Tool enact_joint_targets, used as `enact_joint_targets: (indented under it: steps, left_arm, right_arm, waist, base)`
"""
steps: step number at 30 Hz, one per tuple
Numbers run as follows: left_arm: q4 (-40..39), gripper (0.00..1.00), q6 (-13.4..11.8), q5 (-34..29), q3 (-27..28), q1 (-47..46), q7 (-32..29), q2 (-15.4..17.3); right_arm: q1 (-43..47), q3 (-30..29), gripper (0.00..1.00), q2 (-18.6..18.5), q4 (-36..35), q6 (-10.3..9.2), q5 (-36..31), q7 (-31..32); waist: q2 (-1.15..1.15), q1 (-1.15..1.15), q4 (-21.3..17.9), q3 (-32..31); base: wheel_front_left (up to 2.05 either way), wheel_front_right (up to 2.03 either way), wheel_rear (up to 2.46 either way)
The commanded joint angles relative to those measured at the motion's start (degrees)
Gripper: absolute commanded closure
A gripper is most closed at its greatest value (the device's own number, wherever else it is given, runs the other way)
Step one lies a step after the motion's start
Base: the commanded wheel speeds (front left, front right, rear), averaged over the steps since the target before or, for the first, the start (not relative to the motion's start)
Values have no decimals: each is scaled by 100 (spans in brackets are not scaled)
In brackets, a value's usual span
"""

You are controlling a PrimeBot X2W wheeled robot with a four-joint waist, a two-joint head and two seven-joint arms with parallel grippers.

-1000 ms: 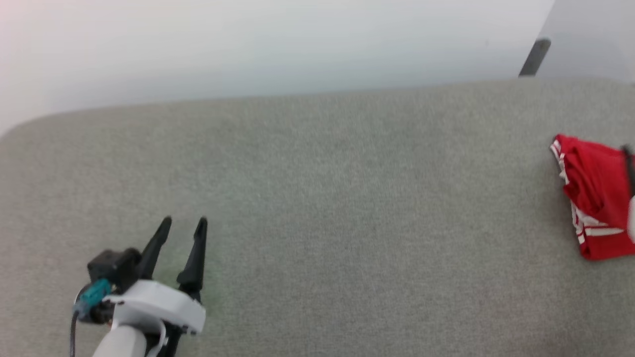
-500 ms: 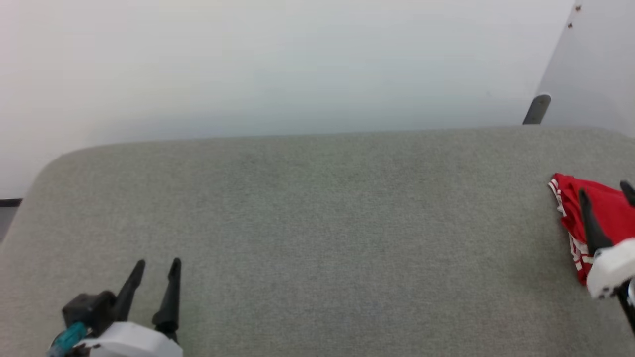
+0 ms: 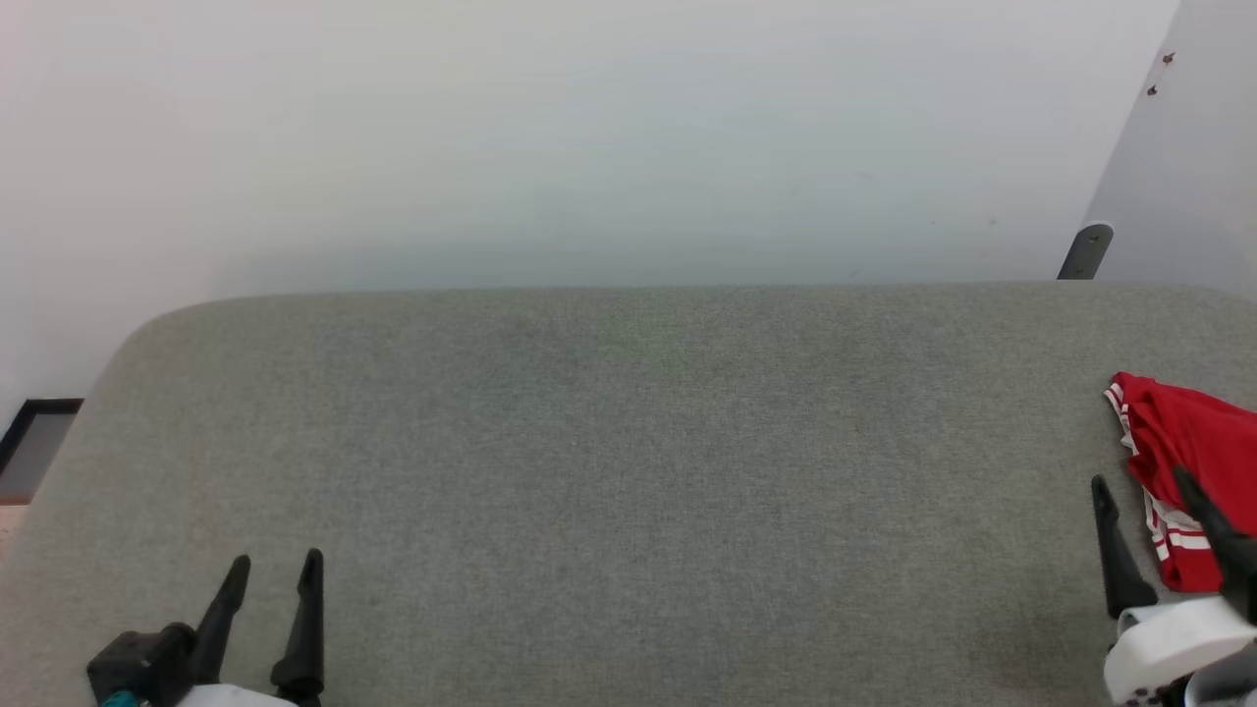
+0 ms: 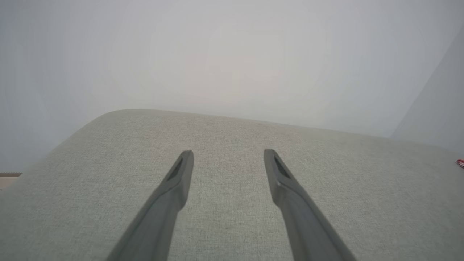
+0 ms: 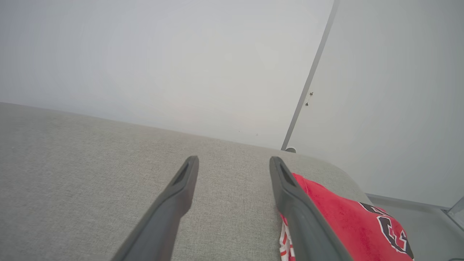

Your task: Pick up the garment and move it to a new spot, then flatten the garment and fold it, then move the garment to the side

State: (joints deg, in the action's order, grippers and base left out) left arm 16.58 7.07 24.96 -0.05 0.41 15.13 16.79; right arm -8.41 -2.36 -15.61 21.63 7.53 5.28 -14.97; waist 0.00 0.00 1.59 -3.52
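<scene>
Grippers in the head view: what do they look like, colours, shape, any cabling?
Left gripper and right gripper each have two long black fingers tapering to points. The right one's rise from a rounded white housing; beside the left one's base sit a black block and a teal connector.

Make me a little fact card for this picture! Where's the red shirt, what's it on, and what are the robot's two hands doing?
garment: red jersey, crumpled at the surface's far right, black lettering showing
surface: grey fabric, rounded corners
left gripper: jaws open, holding nothing, low on the left
right gripper: jaws open, right beside the garment, not gripping it
wall: plain white, behind
</scene>
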Motion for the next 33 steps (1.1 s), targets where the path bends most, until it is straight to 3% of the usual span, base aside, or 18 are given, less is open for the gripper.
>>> enact_joint_targets:
  steps: [1, 14, 33]
  left_arm:
    - [-37, 0, 22, -43, 24, 36, -6, -13]
    - [-28, 0, 41, -90, 252, 236, -6, -99]
    - [-128, 0, 44, 41, 209, 317, -6, -54]
  right_arm:
    - [85, -34, 0, 41, -53, -9, -28, -21]
    - [599, -22, 0, 375, -440, -9, -75, -21]
    - [706, 116, 0, 411, -482, -9, 12, -22]
  waist:
    - [0, 0, 5, -2]
    - [0, 0, -14, -31]
    - [0, 0, -13, -25]
  base:
    - [0, 0, 0]
    - [0, 0, 0]
    - [0, 0, 0]
